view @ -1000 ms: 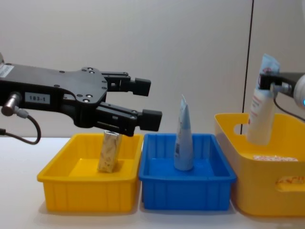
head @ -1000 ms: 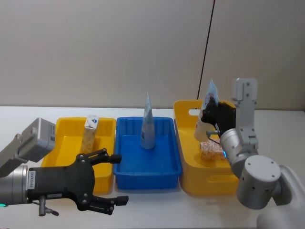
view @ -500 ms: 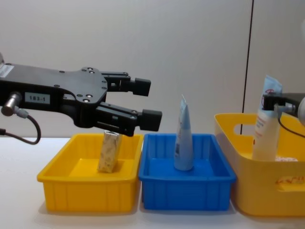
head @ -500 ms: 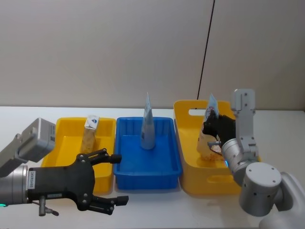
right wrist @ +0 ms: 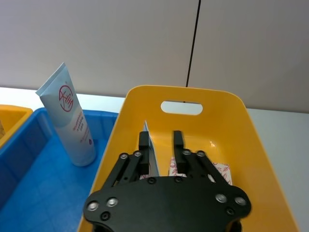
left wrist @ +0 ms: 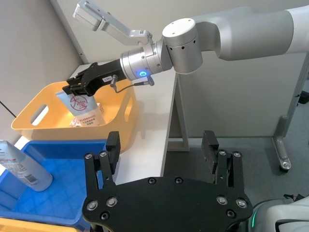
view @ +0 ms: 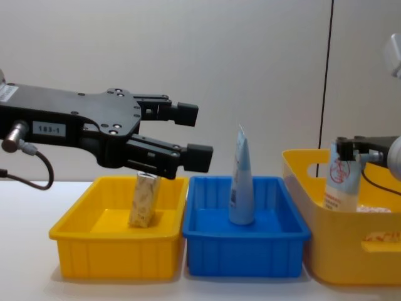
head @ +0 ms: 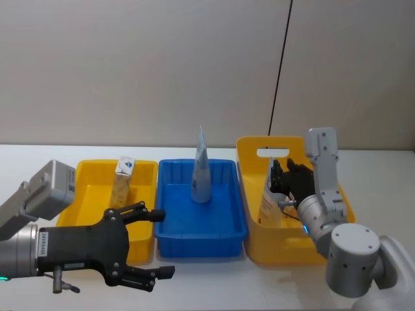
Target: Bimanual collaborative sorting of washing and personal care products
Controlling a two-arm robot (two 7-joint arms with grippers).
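A pale tube with red lettering point(head: 269, 197) point(view: 341, 185) leans inside the yellow handled basket point(head: 285, 249). My right gripper point(head: 280, 178) point(right wrist: 161, 140) sits at the tube's top with its fingers parted. The tube point(right wrist: 150, 154) rests against one finger, with a gap to the other. A carton with red floral print point(right wrist: 222, 171) lies on the basket floor. A second tube point(head: 201, 172) stands upright in the blue bin point(head: 201, 233). A beige patterned carton point(head: 121, 181) stands in the left yellow bin point(head: 91, 181). My left gripper point(head: 162, 243) hovers open and empty in front of that bin.
The three containers stand side by side on a white table point(head: 214, 278), with a grey wall close behind. A dark wall seam runs down behind the basket. The left arm's body spans the table's front left.
My right gripper has come down into the basket with the tube, which now tilts inside it. Its fingers have parted. The left arm has not moved.
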